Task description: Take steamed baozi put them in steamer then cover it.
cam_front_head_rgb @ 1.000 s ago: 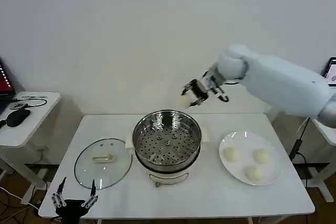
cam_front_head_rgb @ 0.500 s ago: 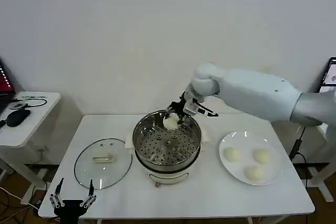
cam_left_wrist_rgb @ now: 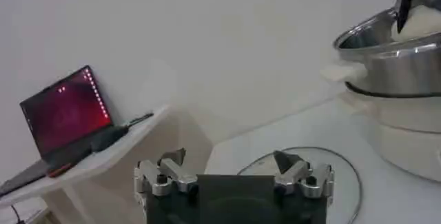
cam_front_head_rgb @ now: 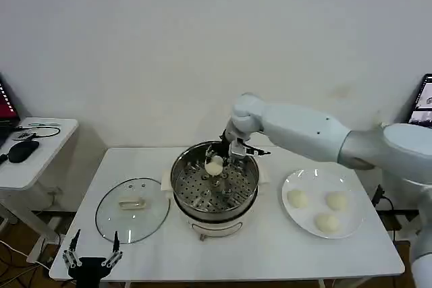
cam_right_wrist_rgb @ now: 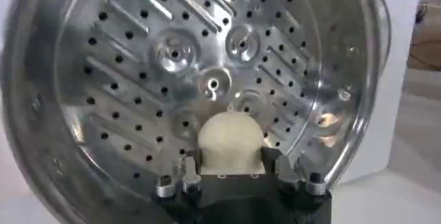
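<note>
The shiny steel steamer [cam_front_head_rgb: 214, 181] stands mid-table on its white base, its perforated tray [cam_right_wrist_rgb: 207, 74] bare. My right gripper [cam_front_head_rgb: 217, 161] reaches down inside the pot from the far side, shut on one cream baozi [cam_right_wrist_rgb: 229, 140] held just above the tray. That baozi [cam_front_head_rgb: 214, 165] shows over the tray's far part. Three more baozi [cam_front_head_rgb: 298, 198] [cam_front_head_rgb: 335, 200] [cam_front_head_rgb: 327, 222] lie on the white plate [cam_front_head_rgb: 302, 179] to the right of the steamer. My left gripper [cam_front_head_rgb: 92, 259] is held open and empty above the table's front edge at the left, near the glass lid [cam_front_head_rgb: 132, 208].
The glass lid lies flat on the table left of the steamer, knob up. A side table [cam_front_head_rgb: 30, 150] with a laptop [cam_left_wrist_rgb: 65, 114] and small items stands at far left. The table's front edge runs close to the lid and plate.
My right gripper has carried the baozi from above and behind the steamer down into the pot, towards the tray. The left gripper stays put.
</note>
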Action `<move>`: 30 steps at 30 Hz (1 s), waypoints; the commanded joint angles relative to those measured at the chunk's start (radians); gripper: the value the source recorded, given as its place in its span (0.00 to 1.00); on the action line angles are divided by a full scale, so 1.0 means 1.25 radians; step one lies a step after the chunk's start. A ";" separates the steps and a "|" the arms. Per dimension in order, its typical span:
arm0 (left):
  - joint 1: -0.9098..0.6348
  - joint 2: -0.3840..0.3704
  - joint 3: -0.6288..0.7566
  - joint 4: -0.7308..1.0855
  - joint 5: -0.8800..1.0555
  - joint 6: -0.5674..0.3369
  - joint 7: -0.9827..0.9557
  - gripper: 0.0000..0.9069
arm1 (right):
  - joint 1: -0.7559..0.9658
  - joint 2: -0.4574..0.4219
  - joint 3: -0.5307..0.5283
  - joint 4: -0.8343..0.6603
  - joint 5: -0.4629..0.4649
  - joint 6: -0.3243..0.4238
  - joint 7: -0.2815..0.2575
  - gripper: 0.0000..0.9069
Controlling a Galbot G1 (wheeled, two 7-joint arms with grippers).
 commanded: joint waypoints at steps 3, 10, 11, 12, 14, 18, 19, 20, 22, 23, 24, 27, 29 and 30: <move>0.000 0.000 0.002 0.001 0.002 0.000 0.000 1.00 | -0.024 0.041 0.041 -0.084 -0.084 0.046 0.019 0.64; 0.001 -0.002 0.004 -0.002 0.002 0.000 -0.002 1.00 | -0.038 0.066 0.065 -0.126 -0.116 0.076 0.050 1.00; 0.001 -0.002 0.004 -0.002 0.002 0.000 -0.003 1.00 | -0.039 0.067 0.067 -0.126 -0.122 0.078 0.053 1.00; 0.001 -0.003 0.004 -0.002 0.002 0.000 -0.003 1.00 | -0.039 0.068 0.067 -0.125 -0.122 0.081 0.060 1.00; 0.002 -0.003 0.004 -0.003 0.003 0.000 -0.002 1.00 | -0.037 0.066 0.062 -0.117 -0.110 0.080 0.068 1.00; 0.002 -0.003 0.006 -0.005 0.004 0.001 -0.001 1.00 | -0.001 0.046 0.030 -0.070 -0.055 0.048 0.054 1.00; 0.002 -0.003 0.006 -0.005 0.005 0.001 -0.001 1.00 | 0.004 0.044 0.027 -0.064 -0.048 0.036 0.050 1.00; 0.002 -0.003 0.007 -0.006 0.005 0.001 -0.001 1.00 | 0.024 0.032 0.013 -0.036 -0.021 0.016 0.042 1.00; 0.002 -0.003 0.011 -0.008 0.005 0.001 -0.001 1.00 | 0.076 0.007 -0.025 0.025 0.050 -0.046 0.019 1.00; 0.002 -0.003 0.012 -0.008 0.006 0.001 -0.001 1.00 | 0.117 -0.006 -0.050 0.058 0.095 -0.077 0.012 1.00; 0.002 -0.001 0.015 -0.010 0.006 0.001 -0.001 1.00 | 0.152 -0.024 -0.074 0.095 0.158 -0.119 0.001 1.00; 0.000 0.003 0.023 -0.014 0.007 0.002 0.000 1.00 | 0.236 -0.097 -0.128 0.196 0.278 -0.262 -0.023 1.00; -0.002 0.008 0.028 -0.018 0.006 0.003 0.002 1.00 | 0.275 -0.150 -0.158 0.262 0.310 -0.339 -0.030 1.00; -0.004 0.011 0.029 -0.020 0.006 0.004 0.003 1.00 | 0.299 -0.178 -0.178 0.286 0.334 -0.399 -0.033 1.00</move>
